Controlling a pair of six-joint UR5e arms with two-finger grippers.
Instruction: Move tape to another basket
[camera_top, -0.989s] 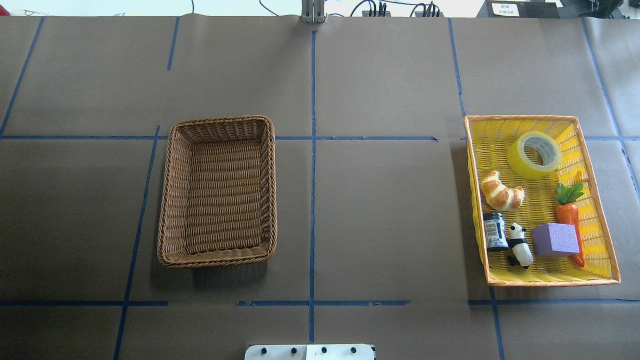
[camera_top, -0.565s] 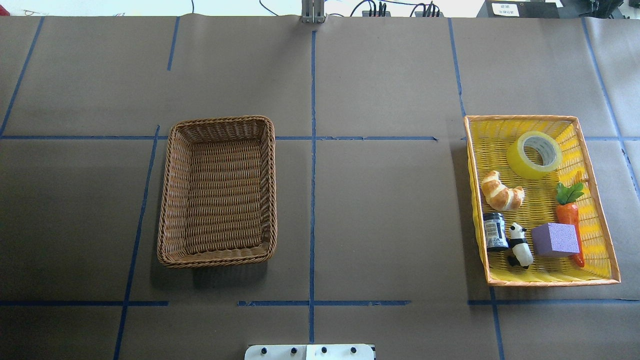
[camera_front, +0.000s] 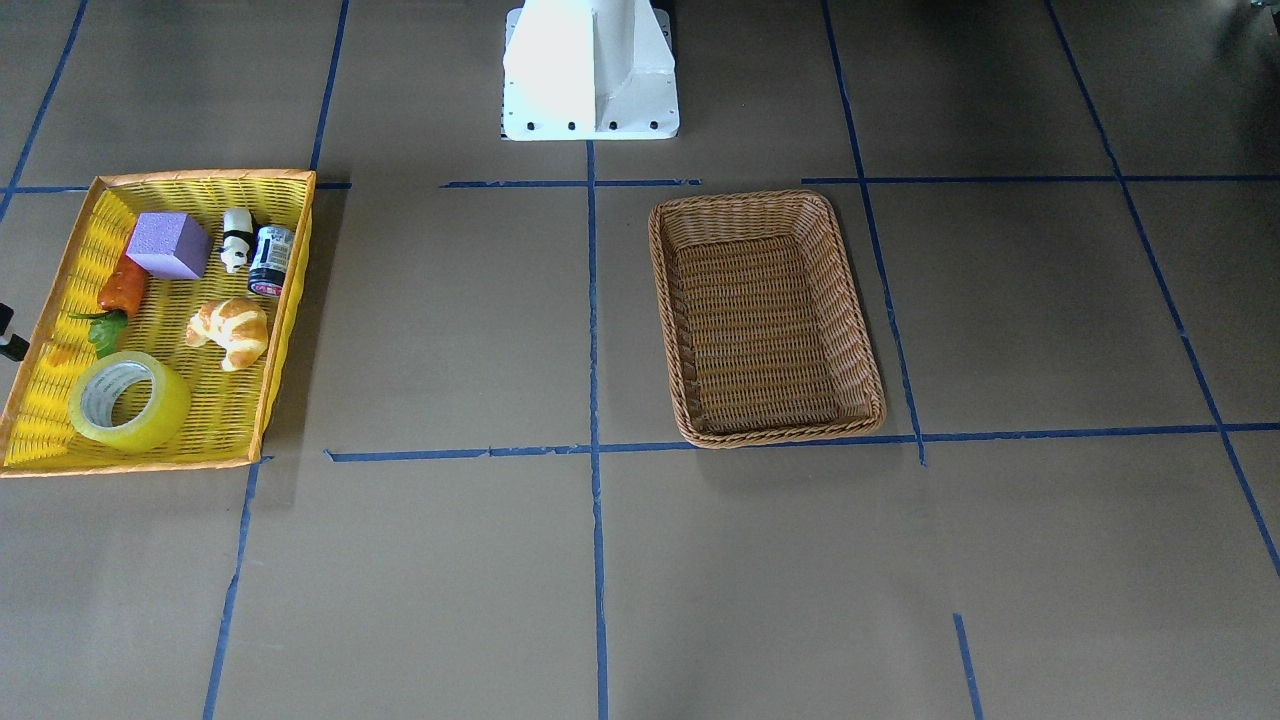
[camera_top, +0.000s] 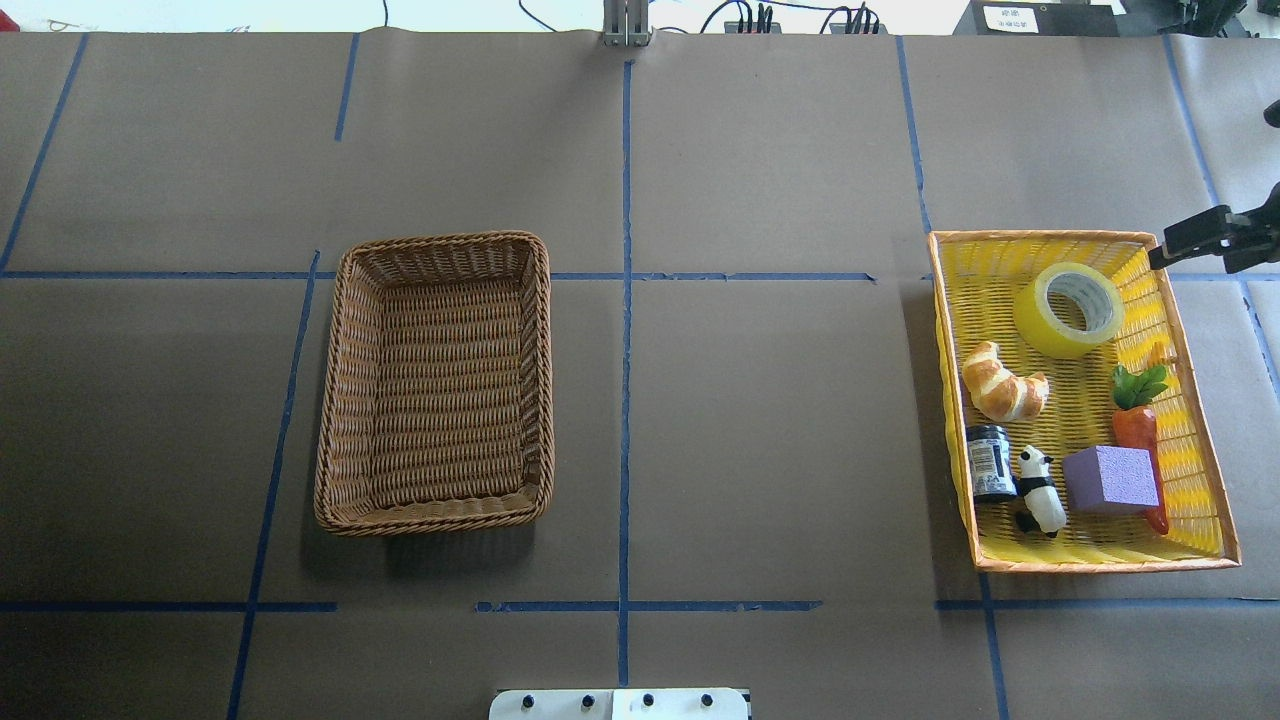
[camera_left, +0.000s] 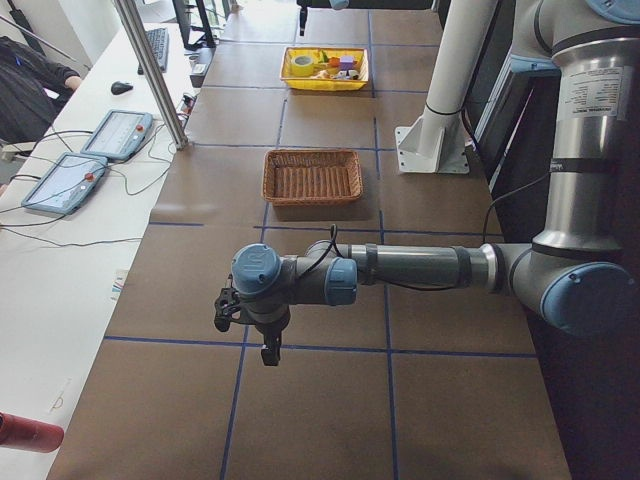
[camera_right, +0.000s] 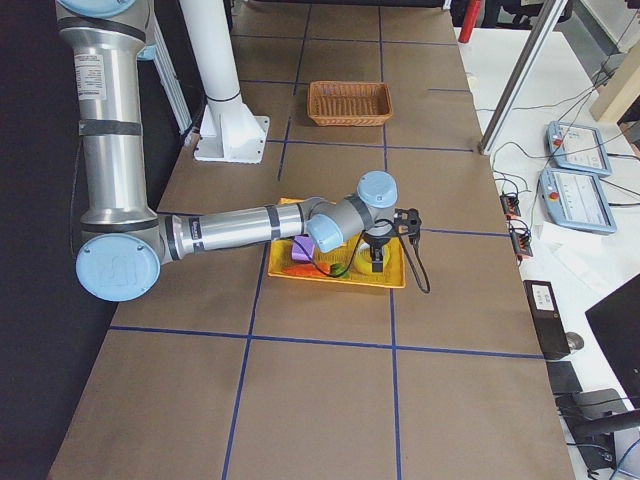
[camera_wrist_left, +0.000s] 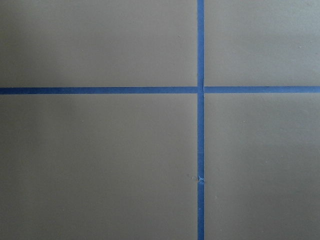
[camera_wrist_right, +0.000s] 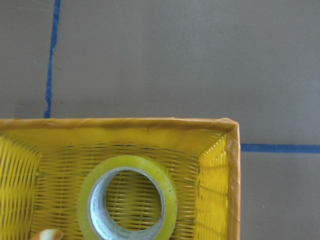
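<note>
The yellow tape roll (camera_top: 1040, 325) lies flat in the far end of the bright yellow basket (camera_top: 1100, 565). It also shows in the front view (camera_front: 170, 405) and the right wrist view (camera_wrist_right: 127, 162). The brown wicker basket (camera_top: 435, 240) stands empty left of the table's middle. My right gripper (camera_right: 378, 260) hangs over the yellow basket's far right corner, close to the tape. Only a black part of it (camera_top: 1195, 235) shows from overhead, and it is open. My left gripper (camera_left: 268, 348) hangs over bare table far from both baskets; I cannot tell its state.
In the yellow basket with the tape lie a croissant (camera_top: 1003, 382), a toy carrot (camera_top: 1138, 425), a purple cube (camera_top: 1110, 480), a panda figure (camera_top: 1040, 490) and a small dark jar (camera_top: 990, 462). Blue tape lines cross the brown table. The robot's white base (camera_front: 590, 70) stands at the near edge.
A black part of my right gripper has come into the overhead view at the right edge, beside the yellow basket's far right corner. Nothing in the baskets has moved.
</note>
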